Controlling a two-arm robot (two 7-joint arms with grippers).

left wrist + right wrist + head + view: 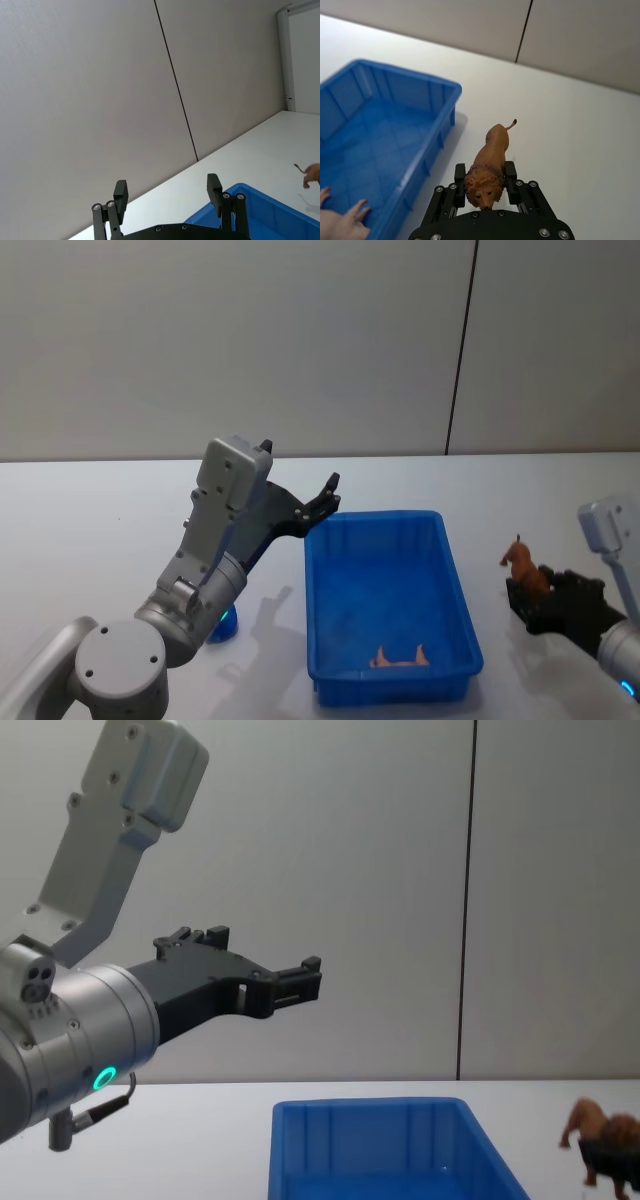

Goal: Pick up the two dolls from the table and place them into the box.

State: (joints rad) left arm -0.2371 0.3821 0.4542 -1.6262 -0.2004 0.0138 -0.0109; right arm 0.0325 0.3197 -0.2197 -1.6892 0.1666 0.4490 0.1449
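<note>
Grips a small brown-orange plastic lion doll point(489, 150) by the shoulders in the right jaws, close to the plain white worktop point(120, 520), just right of the bright blue rectangular plastic box point(375, 516). Holds the left jaws wide apart and empty, raised above the box's far left corner. Inside, at the near end: a pale pink figure point(400, 658). Step in hand, seemingly: carrying the lion. Calls next for clearing the thick rim leftward, then parting the jaws over the box floor.

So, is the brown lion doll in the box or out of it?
Out. The right gripper is shut on the lion doll, beside the box, outside its rim, over the table.
</note>
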